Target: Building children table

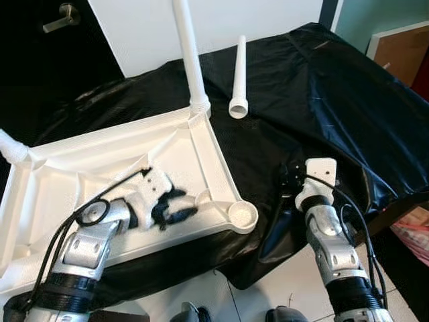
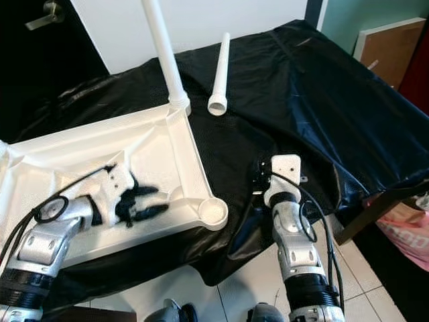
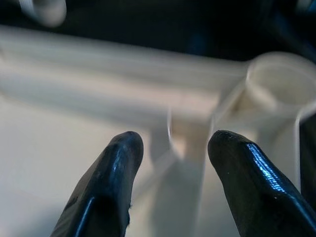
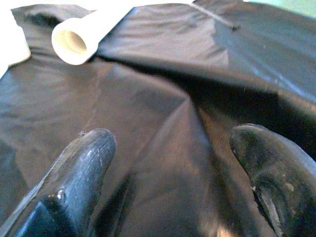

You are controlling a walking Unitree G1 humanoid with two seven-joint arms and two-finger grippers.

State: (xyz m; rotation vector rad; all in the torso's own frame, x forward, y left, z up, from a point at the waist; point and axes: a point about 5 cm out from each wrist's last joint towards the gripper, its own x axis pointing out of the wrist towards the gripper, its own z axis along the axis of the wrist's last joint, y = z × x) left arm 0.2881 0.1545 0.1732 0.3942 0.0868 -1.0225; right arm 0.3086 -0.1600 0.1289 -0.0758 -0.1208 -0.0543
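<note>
The white table top (image 1: 80,168) lies upside down on a black cloth (image 1: 322,100). One white leg (image 1: 190,60) stands in its far right corner socket, and another leg (image 1: 11,149) sticks out at the far left corner. The near right socket (image 1: 242,215) is empty. A loose leg (image 1: 238,77) lies on the cloth beyond the top. My left gripper (image 1: 175,206) moves open over the top, pointing at the empty socket (image 3: 279,81) with nothing held. My right gripper (image 4: 173,138) hovers open over the cloth to the right of the top, facing the loose leg (image 4: 79,39).
A dark door with a lever handle (image 1: 60,17) stands at the back left beside a white panel (image 1: 221,20). A wooden board (image 1: 402,47) leans at the far right. The cloth hangs over the near edge above a tiled floor (image 1: 268,295), where a pink object (image 1: 415,235) lies at the right.
</note>
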